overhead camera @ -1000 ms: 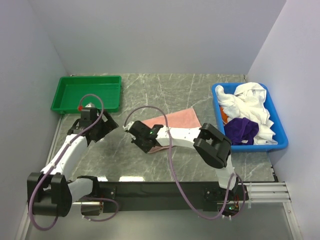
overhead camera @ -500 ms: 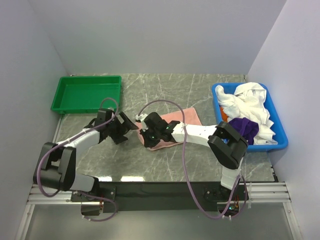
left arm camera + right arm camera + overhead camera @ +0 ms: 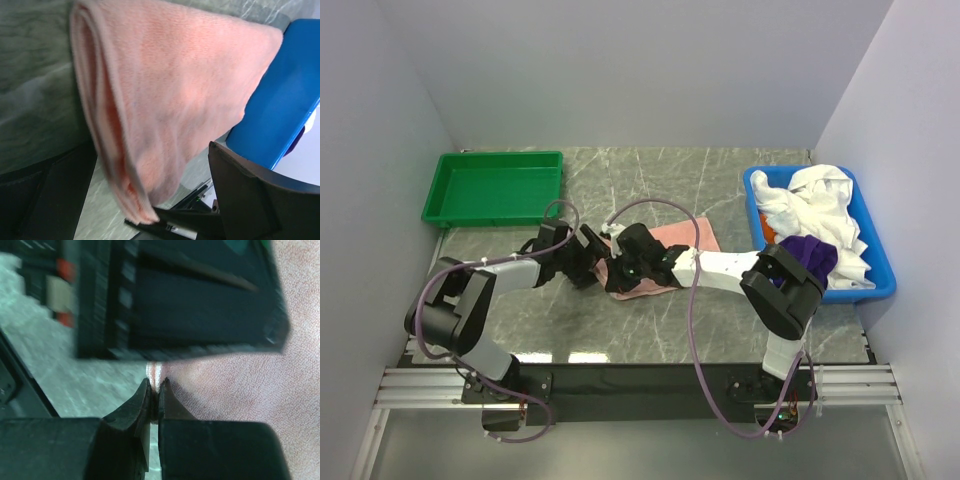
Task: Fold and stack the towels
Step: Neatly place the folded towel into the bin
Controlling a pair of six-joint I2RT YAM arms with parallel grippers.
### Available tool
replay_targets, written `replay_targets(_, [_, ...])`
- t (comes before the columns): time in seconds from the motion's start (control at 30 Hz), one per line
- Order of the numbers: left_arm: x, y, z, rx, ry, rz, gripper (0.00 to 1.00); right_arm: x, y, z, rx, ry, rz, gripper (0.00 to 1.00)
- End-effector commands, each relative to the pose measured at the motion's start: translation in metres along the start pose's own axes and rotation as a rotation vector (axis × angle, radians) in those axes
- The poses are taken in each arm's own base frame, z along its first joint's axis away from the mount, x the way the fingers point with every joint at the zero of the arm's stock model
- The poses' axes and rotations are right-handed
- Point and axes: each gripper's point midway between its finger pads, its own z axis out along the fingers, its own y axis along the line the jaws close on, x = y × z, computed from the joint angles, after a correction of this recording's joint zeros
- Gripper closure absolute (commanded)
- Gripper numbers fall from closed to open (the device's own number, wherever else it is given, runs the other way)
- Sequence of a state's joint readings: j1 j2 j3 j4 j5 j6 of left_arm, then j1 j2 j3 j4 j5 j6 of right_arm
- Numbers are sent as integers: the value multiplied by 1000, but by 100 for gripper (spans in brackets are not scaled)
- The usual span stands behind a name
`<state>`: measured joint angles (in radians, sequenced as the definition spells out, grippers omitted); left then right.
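The salmon-pink towel (image 3: 692, 236) lies doubled over on the marble table, mid-centre. My right gripper (image 3: 616, 268) is shut on its left folded edge; in the right wrist view the jaws (image 3: 156, 386) pinch the layered hem of the towel (image 3: 250, 370). My left gripper (image 3: 588, 254) faces it from the left, open. In the left wrist view its dark fingers (image 3: 240, 195) stand wide on either side of the towel (image 3: 170, 85). White towels (image 3: 815, 205), a purple towel (image 3: 805, 255) and a bit of orange towel (image 3: 769, 236) lie heaped in the blue bin (image 3: 880, 290).
The green tray (image 3: 440, 215) stands at the back left with nothing in it. The blue bin (image 3: 285, 100) sits at the table's right edge. Both arms' cables loop over the table's middle. Grey walls close in the back and sides.
My left arm has swung right from beside the green tray to the towel's left edge. The right gripper has barely moved, and the towel looks as folded as before.
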<state>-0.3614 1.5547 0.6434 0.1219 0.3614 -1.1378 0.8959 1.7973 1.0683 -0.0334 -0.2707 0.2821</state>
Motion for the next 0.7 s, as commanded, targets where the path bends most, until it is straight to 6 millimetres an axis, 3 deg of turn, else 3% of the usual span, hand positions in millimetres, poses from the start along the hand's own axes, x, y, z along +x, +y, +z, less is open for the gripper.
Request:
replay_targets(0.0, [1, 16, 11, -41, -30, -32, 0, -31, 19, -13, -68, -118, 11, 100])
replay_targets(0.27, [0, 38, 12, -53, -91, -89, 12, -35, 20, -12, -83, -143, 43, 100])
replay_targets(0.67, [-7, 42, 9, -37, -154, -94, 53, -34, 22, -8, -92, -140, 53, 100])
